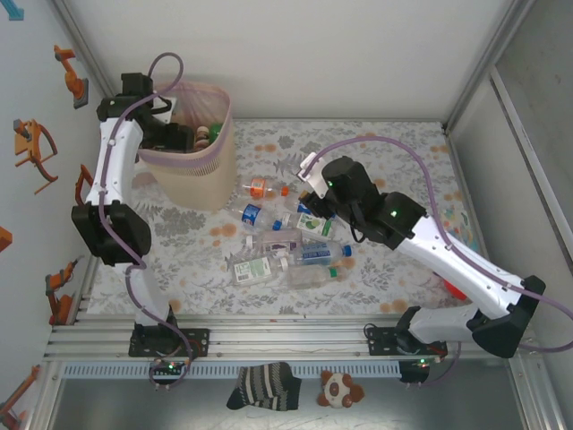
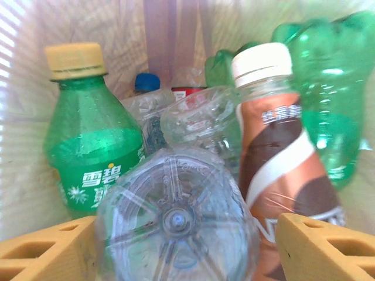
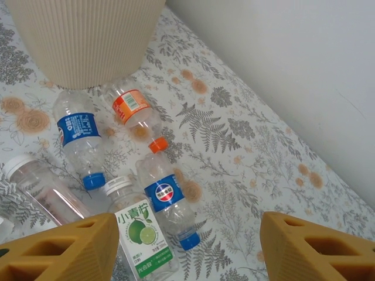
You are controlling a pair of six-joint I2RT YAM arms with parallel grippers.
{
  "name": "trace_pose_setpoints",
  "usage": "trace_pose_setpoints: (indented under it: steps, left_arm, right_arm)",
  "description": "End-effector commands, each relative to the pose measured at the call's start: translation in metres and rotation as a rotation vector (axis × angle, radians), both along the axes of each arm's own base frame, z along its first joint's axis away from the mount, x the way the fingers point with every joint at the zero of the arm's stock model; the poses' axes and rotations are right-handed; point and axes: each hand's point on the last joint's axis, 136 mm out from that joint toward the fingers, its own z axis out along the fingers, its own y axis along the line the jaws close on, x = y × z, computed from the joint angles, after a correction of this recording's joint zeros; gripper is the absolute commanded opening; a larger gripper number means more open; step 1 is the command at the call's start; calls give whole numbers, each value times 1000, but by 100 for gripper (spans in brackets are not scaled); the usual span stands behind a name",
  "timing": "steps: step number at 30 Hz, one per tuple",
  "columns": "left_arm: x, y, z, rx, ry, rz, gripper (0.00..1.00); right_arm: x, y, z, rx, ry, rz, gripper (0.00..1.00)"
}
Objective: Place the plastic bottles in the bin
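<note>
Left pincer [image 2: 187, 234] stands spread inside the beige ribbed plastic bin [image 1: 192, 179], flanking a clear plastic bottle [image 2: 176, 228]. Right pincer [image 3: 188, 225] hangs spread and empty above clear blue-capped bottles [image 3: 170, 202] beside the bin.

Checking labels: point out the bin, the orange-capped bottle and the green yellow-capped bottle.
bin [image 1: 195, 182]: top external view, ribbed outer wall.
orange-capped bottle [image 3: 130, 105]: right wrist view, orange label.
green yellow-capped bottle [image 2: 88, 146]: left wrist view, body.
</note>
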Motion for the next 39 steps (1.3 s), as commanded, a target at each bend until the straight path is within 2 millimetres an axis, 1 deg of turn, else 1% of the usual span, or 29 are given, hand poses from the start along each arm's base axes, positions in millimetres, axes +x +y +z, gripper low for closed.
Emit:
trace_pose_setpoints:
  steps: [1,9,14,19,20,21,24,26,28,30,34,37,39]
  left_arm:
    - [-5,-8,48,-50,-117,-5,77]
    - [-17,-13,93,-96,-234,-10,77]
    - [-31,-23,115,-144,-288,-38,77]
    - [-53,-36,136,-219,-359,-78,77]
    - [-57,-37,137,-233,-369,-84,77]
    - [-64,-41,142,-251,-391,-97,77]
    - [-82,-45,147,-295,-436,-103,77]
    - [-95,-52,152,-340,-465,-137,77]
    - [-112,-64,155,-393,-491,-188,78]
    - [-125,-73,152,-430,-501,-220,79]
    - [-147,-85,137,-464,-501,-250,79]
    - [-161,-96,122,-481,-483,-284,80]
    - [-167,-102,112,-484,-465,-303,80]
  right_arm:
    - [-2,-4,14,48,-30,-25,64]
    - [-1,-7,19,71,-36,-52,64]
    - [1,-9,11,96,-4,-97,64]
    - [0,-9,-1,138,45,-141,63]
    - [0,-10,-2,143,50,-149,63]
    - [0,-10,-6,144,58,-158,63]
    - [2,-14,-16,142,75,-195,63]
    - [2,-16,-26,143,98,-220,64]
    - [1,-14,-40,130,142,-229,64]
    - [-1,-12,-54,101,189,-232,64]
    - [0,-7,-84,59,273,-233,64]
    - [4,1,-105,21,350,-178,64]
    - [9,2,-117,-6,399,-148,64]
